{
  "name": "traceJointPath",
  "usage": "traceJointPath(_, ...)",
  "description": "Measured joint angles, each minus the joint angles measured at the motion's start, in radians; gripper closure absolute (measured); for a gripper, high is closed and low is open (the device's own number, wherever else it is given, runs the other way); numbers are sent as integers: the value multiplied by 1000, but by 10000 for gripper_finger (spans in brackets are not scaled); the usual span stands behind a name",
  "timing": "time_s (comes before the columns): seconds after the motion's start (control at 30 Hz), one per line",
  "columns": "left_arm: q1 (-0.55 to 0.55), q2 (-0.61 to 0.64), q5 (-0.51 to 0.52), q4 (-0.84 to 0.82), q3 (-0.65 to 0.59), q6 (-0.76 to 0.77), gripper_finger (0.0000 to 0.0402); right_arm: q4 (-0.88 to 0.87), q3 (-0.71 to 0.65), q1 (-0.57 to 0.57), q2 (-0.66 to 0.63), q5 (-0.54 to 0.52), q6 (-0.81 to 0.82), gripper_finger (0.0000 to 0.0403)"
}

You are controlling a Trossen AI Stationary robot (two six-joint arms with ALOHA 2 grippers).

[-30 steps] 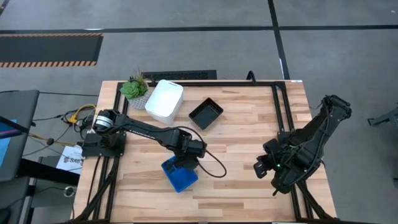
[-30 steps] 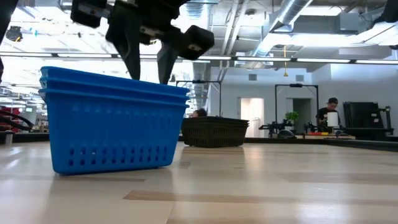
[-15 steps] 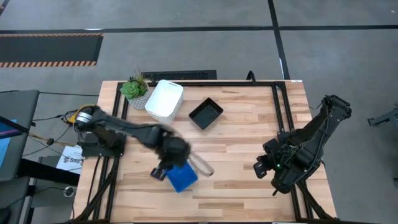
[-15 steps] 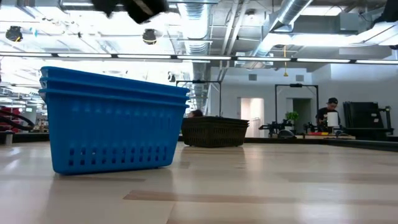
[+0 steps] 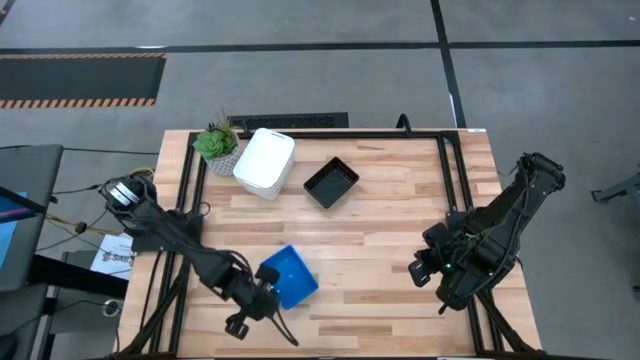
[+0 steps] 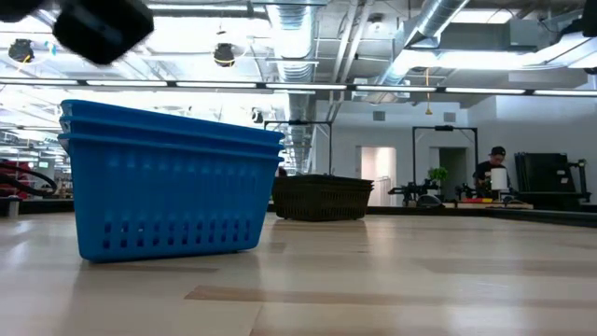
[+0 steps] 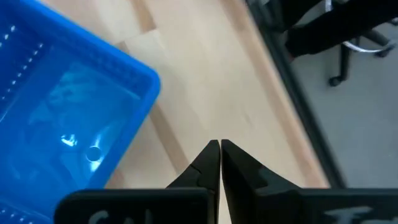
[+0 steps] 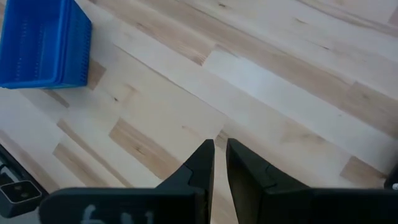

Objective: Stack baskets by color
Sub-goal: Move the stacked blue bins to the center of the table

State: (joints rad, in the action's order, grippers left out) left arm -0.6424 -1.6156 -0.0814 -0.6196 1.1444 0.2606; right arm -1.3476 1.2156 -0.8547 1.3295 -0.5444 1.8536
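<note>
A: Low view up close: what are the blue baskets (image 6: 168, 182) like?
B: Three nested, rims layered, slotted walls, standing near the worktop's (image 5: 400, 215) front edge, left of middle.
A: And the hands?
B: Left hand (image 5: 240, 322) pressed together, empty, at the front edge just beside the blue stack. Right hand (image 5: 418, 270) near the right edge, fingers nearly together, empty.
A: Farther back?
B: Black baskets (image 5: 331, 182) and white baskets (image 5: 265, 162) toward the back edge. Pale wood planks; beyond, ceiling ducts and a person (image 6: 494, 173).

No text, label or number is legible anywhere; print on the floor paper (image 5: 113, 258) is unreadable.
</note>
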Motion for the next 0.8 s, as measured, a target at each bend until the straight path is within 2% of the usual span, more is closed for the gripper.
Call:
traceJointPath(0.2,53,-24,37,124,-64,-72,401,1,0,0,0,35,2,336)
traceJointPath(0.33,115,-24,114,214,-99,-57,401,-2,0,0,0,55,4,336)
traceJointPath(0.8,376,-23,206,345,-236,-88,401,-47,0,0,0,53,4,336)
